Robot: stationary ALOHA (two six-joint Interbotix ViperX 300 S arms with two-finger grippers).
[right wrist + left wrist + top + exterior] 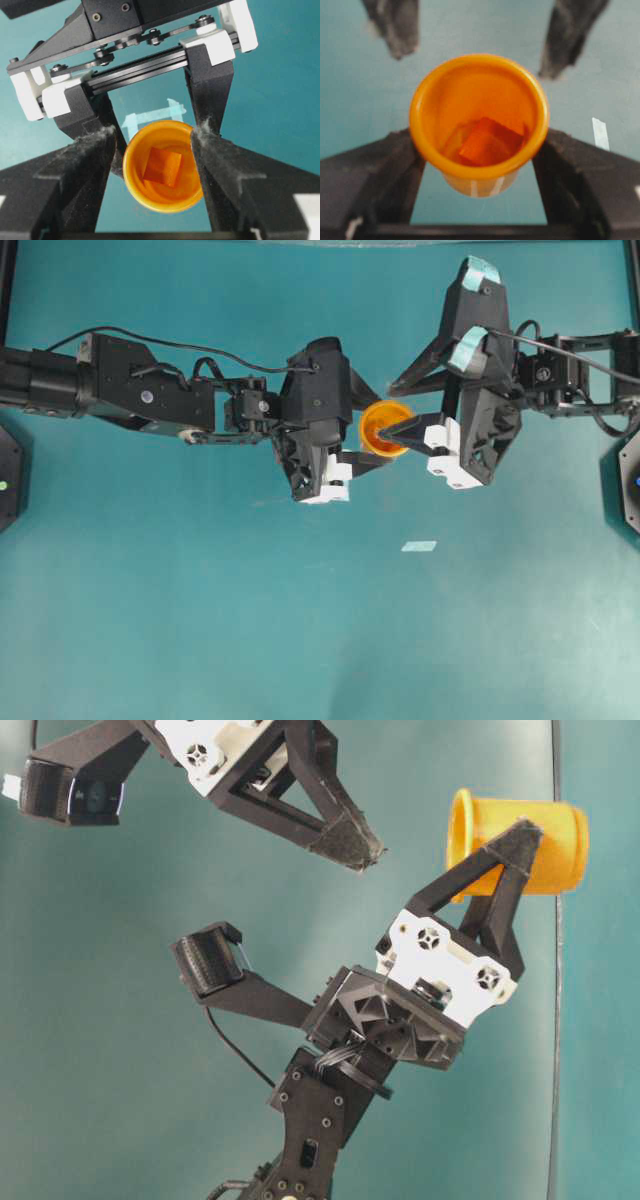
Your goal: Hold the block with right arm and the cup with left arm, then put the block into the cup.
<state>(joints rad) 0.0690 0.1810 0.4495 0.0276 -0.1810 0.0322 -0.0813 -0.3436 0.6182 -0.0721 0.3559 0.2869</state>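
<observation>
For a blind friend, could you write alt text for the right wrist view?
An orange cube, the block, lies inside a yellow-orange cup seen from above. The right gripper hangs open over it, black fingers flanking the rim, above a teal table.

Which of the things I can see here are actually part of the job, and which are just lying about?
Part of the job:
- small yellow-orange plastic cup, clamped in the left pincer
- tiny orange-brown cube, lying inside the cup
- right pincer, open around the cup's mouth

Just lying about:
- pale tape strip on the teal table
</observation>
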